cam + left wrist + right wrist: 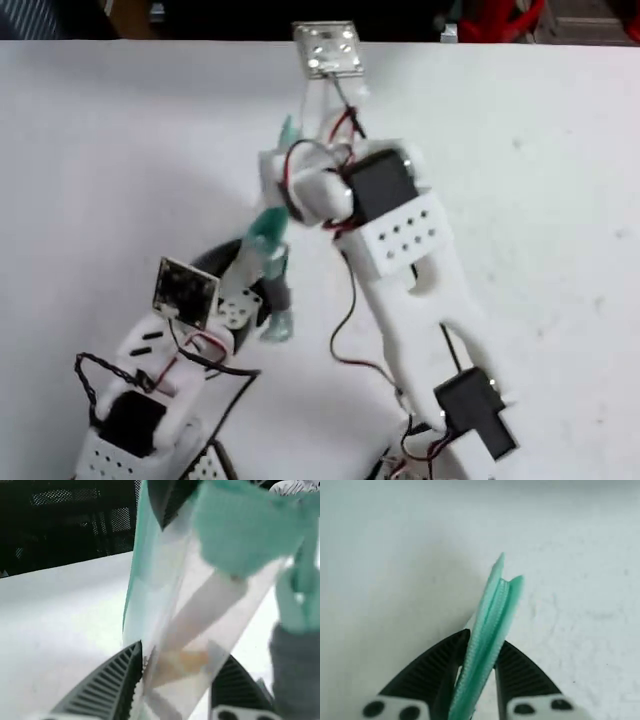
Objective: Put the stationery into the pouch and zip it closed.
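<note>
- Translucent soft plastic pouch with teal zip edge (165,595): held up off the white table top (120,150), between the 2 arms and pinched by both grippers. In the high view its teal part (266,235) shows near the middle of the table, partly hidden by the arms.
- Contents of the pouch: pale flat strip-shaped pieces (200,610) lie slanted inside, seen through the clear wall, with a small orange-brown patch (192,660) near the lower end. Which stationery they are cannot be told.
- Left gripper (181,657): 2 black ribbed fingers (117,680) sit on opposite sides of the pouch's clear body and press in against it, pinching it at its lower end.
- Right gripper (484,641): 2 black ribbed fingers (440,665) are closed together on the teal toothed zip strip (492,605), which stands up edge-on between the tips and rises past them above the table.
- Left arm (150,380): white body with black cables, at the table's lower left in the high view.
- Right arm (400,250): long white links with black motors, running up the middle of the table.
- Teal loop (295,595) with a grey soft piece (295,675) below it: just beside the pouch; what it is cannot be told.
</note>
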Robot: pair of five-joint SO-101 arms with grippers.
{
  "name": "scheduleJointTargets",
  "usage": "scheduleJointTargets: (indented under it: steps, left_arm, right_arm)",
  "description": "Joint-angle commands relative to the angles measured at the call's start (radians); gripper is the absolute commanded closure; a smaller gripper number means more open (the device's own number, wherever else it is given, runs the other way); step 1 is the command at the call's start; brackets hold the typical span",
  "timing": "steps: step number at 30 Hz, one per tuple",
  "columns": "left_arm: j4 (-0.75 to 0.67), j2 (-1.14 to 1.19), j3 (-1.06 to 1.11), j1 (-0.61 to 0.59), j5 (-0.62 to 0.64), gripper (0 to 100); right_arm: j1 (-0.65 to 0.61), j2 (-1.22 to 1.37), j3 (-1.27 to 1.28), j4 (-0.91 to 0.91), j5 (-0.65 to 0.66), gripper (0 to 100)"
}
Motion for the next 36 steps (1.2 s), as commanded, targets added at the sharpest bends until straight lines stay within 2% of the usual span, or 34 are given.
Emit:
scheduleJointTargets:
  steps: [1,7,12,15,20,23,25,29,36]
  left_arm:
    - [0.06,-0.002,-0.083,-0.016,-0.061,80]
    - [0.068,-0.002,-0.092,-0.016,-0.086,85]
    - [0.068,-0.002,-0.094,-0.016,-0.084,86]
    - [0.081,-0.002,-0.109,-0.019,-0.071,86]
    - [0.08,-0.002,-0.126,-0.139,0.098,86]
    - [0.052,-0.002,-0.11,-0.186,0.138,86]
    - [0.02,-0.002,-0.081,-0.186,0.133,86]
    - [-0.043,-0.002,-0.035,-0.183,0.092,86]
    - [-0.081,0.002,0.0,-0.15,0.086,86]
  right_arm:
    - [0.107,0.025,-0.032,-0.002,0.115,98.1]
    - [0.223,0.202,-0.034,-0.016,0.353,98.1]
    - [0.358,0.354,-0.032,-0.133,0.526,98.1]
    - [0.41,0.433,-0.032,-0.171,0.565,98.1]
    - [0.432,0.527,-0.032,-0.188,0.56,98.1]
    - [0.421,0.568,-0.032,-0.2,0.555,98.1]
    - [0.414,0.599,-0.032,-0.216,0.511,98.1]
    - [0.45,0.661,-0.032,-0.229,0.292,98.1]
    - [0.582,0.766,-0.032,-0.326,-0.005,98.1]
